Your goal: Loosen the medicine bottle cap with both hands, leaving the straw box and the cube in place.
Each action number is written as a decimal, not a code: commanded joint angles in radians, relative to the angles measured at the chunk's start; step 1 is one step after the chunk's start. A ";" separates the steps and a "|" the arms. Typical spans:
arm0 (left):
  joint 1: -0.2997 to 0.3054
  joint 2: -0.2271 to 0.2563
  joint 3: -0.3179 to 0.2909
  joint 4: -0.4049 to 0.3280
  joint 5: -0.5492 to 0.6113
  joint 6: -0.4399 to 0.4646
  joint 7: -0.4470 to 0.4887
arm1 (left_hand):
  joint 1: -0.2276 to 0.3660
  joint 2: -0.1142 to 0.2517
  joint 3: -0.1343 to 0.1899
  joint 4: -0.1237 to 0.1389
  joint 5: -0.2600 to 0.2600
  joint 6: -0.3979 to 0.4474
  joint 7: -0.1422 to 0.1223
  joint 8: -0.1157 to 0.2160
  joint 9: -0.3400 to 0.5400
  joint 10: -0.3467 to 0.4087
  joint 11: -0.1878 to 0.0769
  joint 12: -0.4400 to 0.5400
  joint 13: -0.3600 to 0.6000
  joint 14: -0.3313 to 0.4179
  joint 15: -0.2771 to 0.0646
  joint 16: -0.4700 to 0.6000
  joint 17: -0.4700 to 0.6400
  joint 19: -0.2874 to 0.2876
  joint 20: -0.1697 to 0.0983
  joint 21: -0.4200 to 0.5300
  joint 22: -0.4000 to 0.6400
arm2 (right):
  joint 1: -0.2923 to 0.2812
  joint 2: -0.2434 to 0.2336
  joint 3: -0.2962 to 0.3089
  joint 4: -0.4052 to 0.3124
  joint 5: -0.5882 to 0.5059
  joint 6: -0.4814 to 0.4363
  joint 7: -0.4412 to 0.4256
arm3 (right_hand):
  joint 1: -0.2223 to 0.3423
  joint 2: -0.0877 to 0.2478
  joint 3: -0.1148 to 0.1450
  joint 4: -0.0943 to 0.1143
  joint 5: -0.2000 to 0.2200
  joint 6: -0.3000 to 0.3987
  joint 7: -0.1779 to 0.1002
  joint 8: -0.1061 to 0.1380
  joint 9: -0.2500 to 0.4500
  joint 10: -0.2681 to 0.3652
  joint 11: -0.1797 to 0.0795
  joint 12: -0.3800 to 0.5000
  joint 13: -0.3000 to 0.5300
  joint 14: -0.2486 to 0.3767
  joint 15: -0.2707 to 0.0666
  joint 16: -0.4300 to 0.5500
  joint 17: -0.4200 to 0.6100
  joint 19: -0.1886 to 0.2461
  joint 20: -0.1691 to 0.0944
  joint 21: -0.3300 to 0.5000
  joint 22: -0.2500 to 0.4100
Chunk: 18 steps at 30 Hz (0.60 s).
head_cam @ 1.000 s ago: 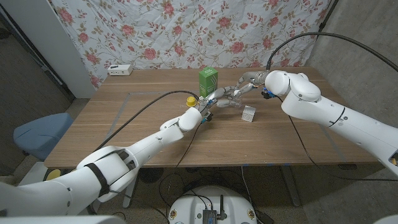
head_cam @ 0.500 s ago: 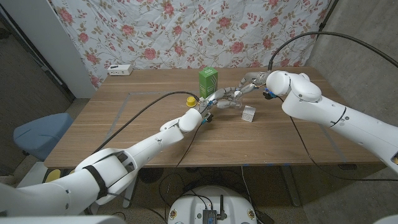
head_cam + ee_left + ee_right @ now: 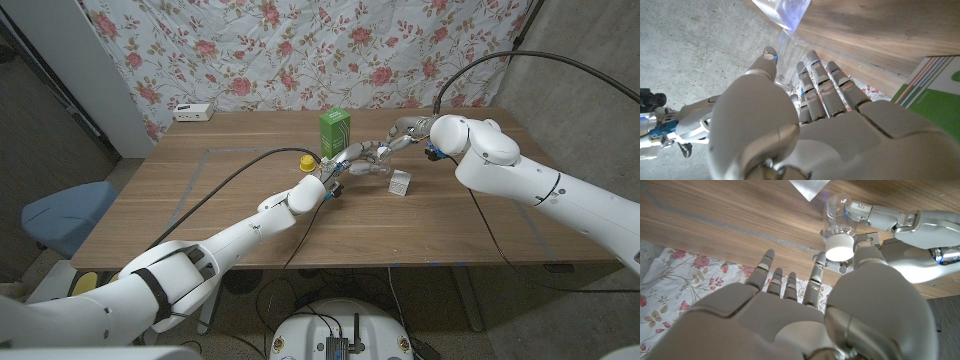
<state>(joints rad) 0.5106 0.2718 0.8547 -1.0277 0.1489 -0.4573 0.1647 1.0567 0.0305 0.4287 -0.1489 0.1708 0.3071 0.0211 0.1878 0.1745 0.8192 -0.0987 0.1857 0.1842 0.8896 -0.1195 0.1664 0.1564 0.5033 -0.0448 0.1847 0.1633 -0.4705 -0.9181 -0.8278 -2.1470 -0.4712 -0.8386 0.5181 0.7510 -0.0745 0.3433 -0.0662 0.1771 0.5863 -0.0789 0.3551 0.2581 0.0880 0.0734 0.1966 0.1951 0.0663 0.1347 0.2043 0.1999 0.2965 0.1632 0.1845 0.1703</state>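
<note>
Light: even, soft, indoor | Shadows: faint on the table (image 3: 200,200) in the head view | Glare: bright sheen on the left hand (image 3: 790,130) and right hand (image 3: 790,315) shells, lower frame | Focus: wrist views soft up close; head view sharp | Edges: head view slightly bowed

A floral fabric backdrop (image 3: 300,55) hung behind the wooden table (image 3: 230,215). A blue chair (image 3: 65,215) stood beside the table's left edge on concrete floor (image 3: 590,315).
</note>
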 commanded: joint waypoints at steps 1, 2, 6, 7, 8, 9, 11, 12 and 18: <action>-0.001 -0.005 0.001 0.004 0.003 -0.004 0.003 | -0.004 0.006 0.011 0.000 0.005 0.003 -0.005 0.000 0.003 0.047 -0.040 0.008 0.003 0.010 -0.076 0.005 0.002 0.003 -0.007 0.001 0.002 | -0.010 -0.008 0.008 -0.005 0.016 0.002 -0.024 | 0.002 0.010 0.002 -0.008 0.005 0.026 -0.003 0.014 0.004 0.013 0.004 0.006 0.003 0.012 0.004 0.005 0.001 0.001 0.000 0.006 0.001; -0.001 -0.005 0.002 0.004 0.004 -0.004 0.002 | -0.004 0.007 0.011 0.000 0.005 0.003 -0.005 0.000 0.003 0.049 -0.041 0.008 0.003 0.010 -0.076 0.005 0.002 0.003 -0.007 0.001 0.002 | -0.010 -0.009 0.008 -0.005 0.016 0.004 -0.026 | 0.002 0.011 0.003 -0.009 0.005 0.030 -0.004 0.016 0.004 0.014 0.002 0.006 0.003 0.013 0.003 0.005 0.001 0.001 0.000 0.006 0.001; -0.003 -0.005 0.003 0.004 0.006 -0.005 0.002 | -0.003 0.006 0.013 -0.001 0.005 0.004 -0.006 0.000 0.003 0.052 -0.037 0.009 0.003 0.010 -0.078 0.004 0.002 0.003 -0.008 0.001 0.002 | -0.011 -0.010 0.007 -0.003 0.017 0.008 -0.032 | 0.007 0.018 0.006 -0.013 0.006 0.042 -0.007 0.021 0.005 0.022 -0.002 0.008 0.003 0.019 0.002 0.007 0.000 0.005 -0.002 0.007 0.001; -0.003 -0.006 0.003 0.005 0.005 -0.005 0.004 | -0.004 0.006 0.013 -0.001 0.005 0.004 -0.006 0.000 0.003 0.051 -0.037 0.009 0.003 0.010 -0.078 0.004 0.002 0.003 -0.008 0.001 0.002 | -0.012 -0.009 0.007 -0.003 0.016 0.006 -0.034 | 0.008 0.020 0.007 -0.014 0.006 0.047 -0.008 0.023 0.005 0.023 -0.003 0.008 0.003 0.020 0.001 0.007 0.000 0.006 -0.002 0.008 0.001; -0.002 -0.007 0.002 0.005 0.005 -0.006 0.005 | -0.004 0.006 0.013 -0.001 0.005 0.004 -0.006 0.000 0.003 0.051 -0.037 0.009 0.003 0.010 -0.078 0.004 0.002 0.002 -0.008 0.001 0.002 | -0.012 -0.009 0.007 -0.002 0.015 0.006 -0.036 | 0.009 0.021 0.008 -0.015 0.007 0.048 -0.009 0.023 0.005 0.024 -0.003 0.008 0.003 0.021 0.001 0.008 0.000 0.006 -0.001 0.008 0.001; -0.003 -0.007 0.003 0.005 0.006 -0.006 0.004 | -0.004 0.006 0.014 -0.001 0.005 0.005 -0.006 0.000 0.003 0.051 -0.037 0.009 0.003 0.010 -0.079 0.004 0.002 0.003 -0.008 0.001 0.002 | -0.014 -0.009 0.007 -0.001 0.016 0.010 -0.040 | 0.010 0.022 0.008 -0.016 0.007 0.049 -0.010 0.024 0.005 0.024 -0.003 0.008 0.003 0.023 0.000 0.008 0.000 0.007 -0.002 0.008 0.001; -0.002 -0.006 0.003 0.003 0.007 -0.006 0.005 | -0.004 0.006 0.015 -0.002 0.005 0.005 -0.007 0.000 0.003 0.051 -0.037 0.009 0.003 0.010 -0.079 0.004 0.002 0.003 -0.009 0.001 0.002 | -0.014 -0.008 0.007 0.001 0.016 0.010 -0.043 | 0.013 0.025 0.011 -0.019 0.007 0.057 -0.013 0.027 0.006 0.029 -0.004 0.010 0.003 0.026 -0.002 0.009 -0.001 0.008 -0.003 0.008 0.001; -0.001 -0.005 0.003 0.001 0.007 -0.005 0.004 | -0.004 0.007 0.015 -0.001 0.006 0.005 -0.007 0.000 0.003 0.051 -0.037 0.008 0.003 0.010 -0.079 0.005 0.002 0.003 -0.009 0.001 0.002 | -0.013 -0.008 0.006 0.002 0.015 0.010 -0.042 | 0.015 0.027 0.012 -0.020 0.007 0.060 -0.015 0.028 0.006 0.032 -0.004 0.010 0.003 0.028 -0.004 0.010 -0.001 0.009 -0.004 0.008 0.001; 0.003 -0.002 0.002 -0.011 0.010 0.005 0.007 | -0.007 0.006 0.017 -0.001 0.005 0.007 -0.009 0.001 0.003 0.052 -0.039 0.009 0.003 0.011 -0.078 0.005 0.002 0.003 -0.009 0.001 0.002 | -0.010 -0.007 0.003 0.009 0.013 0.018 -0.042 | 0.024 0.034 0.017 -0.028 0.008 0.074 -0.020 0.034 0.006 0.040 -0.007 0.011 0.003 0.033 -0.006 0.011 -0.001 0.015 -0.004 0.010 0.001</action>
<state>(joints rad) 0.5103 0.2675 0.8562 -1.0256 0.1550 -0.4595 0.1688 1.0503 0.0241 0.4359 -0.1499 0.1705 0.3107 0.0177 0.1878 0.1745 0.8230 -0.0949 0.1888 0.1837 0.8894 -0.1193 0.1661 0.1562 0.5033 -0.0448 0.1847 0.1633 -0.4807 -0.9251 -0.8228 -2.1476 -0.4582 -0.8319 0.4851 0.7675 -0.0451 0.3560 -0.0871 0.1818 0.6471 -0.0996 0.3812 0.2627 0.1164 0.0696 0.2044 0.1952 0.0930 0.1286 0.2113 0.1973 0.3026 0.1571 0.1896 0.1674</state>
